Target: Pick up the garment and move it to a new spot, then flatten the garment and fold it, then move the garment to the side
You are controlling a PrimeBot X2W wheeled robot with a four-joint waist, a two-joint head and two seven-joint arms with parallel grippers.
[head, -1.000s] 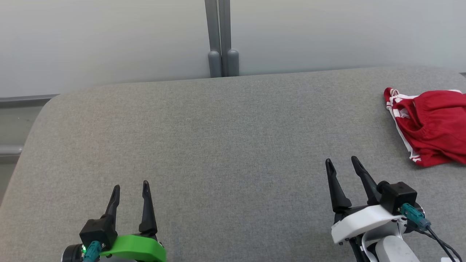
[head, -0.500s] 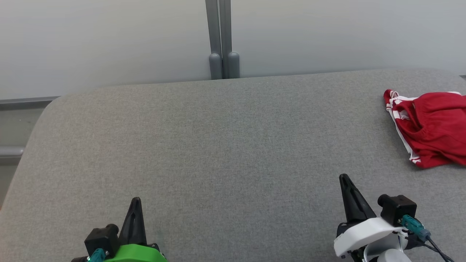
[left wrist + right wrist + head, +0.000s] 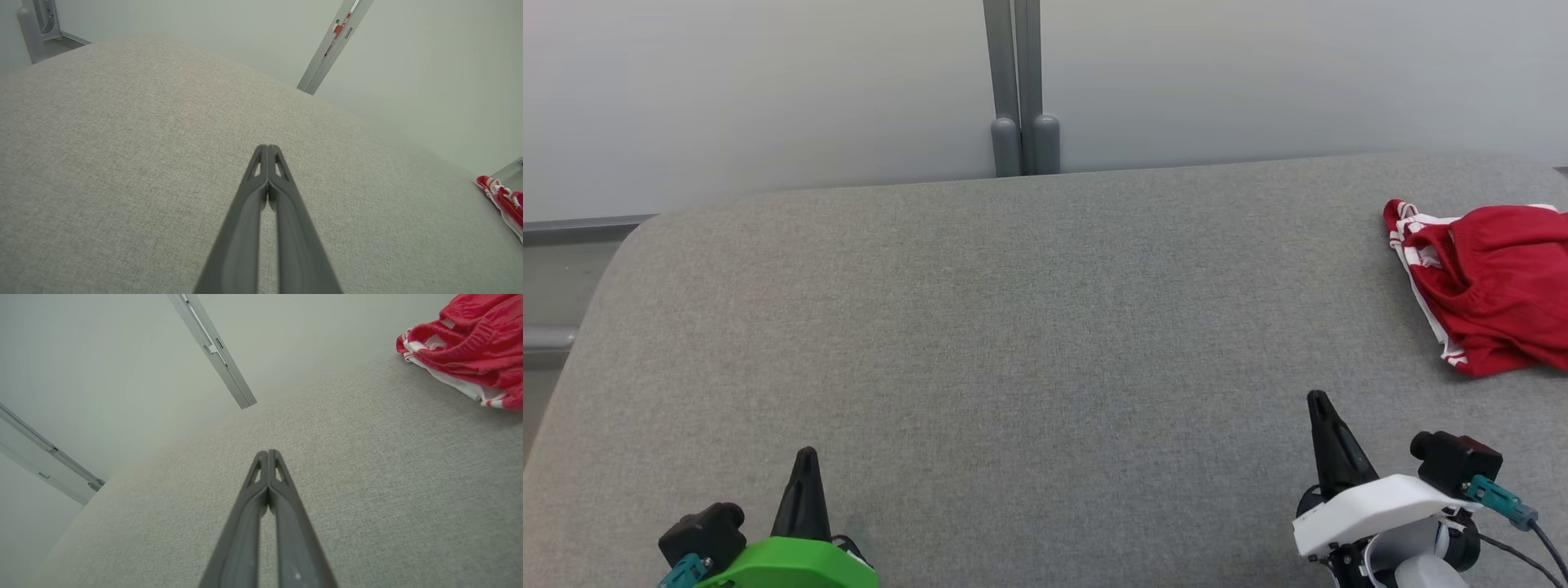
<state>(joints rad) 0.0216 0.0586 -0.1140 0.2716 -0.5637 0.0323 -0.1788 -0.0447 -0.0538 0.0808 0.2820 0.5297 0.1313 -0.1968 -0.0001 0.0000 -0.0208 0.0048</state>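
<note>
Red garment (image 3: 1499, 286) with white trim lies folded at far right of grey fabric surface (image 3: 1045, 327), partly cut off by head view's edge. Stack is compact, only a little rumpled, and spot is already off to side. Left tool (image 3: 806, 457), on green mount, sits low near robot's body, fingers pressed together on nothing. Right tool (image 3: 1319, 404), on white mount, likewise closed and empty, well apart from garment. Both look parked clear of cloth. Right tool is nearer, so likelier for any reach.
</note>
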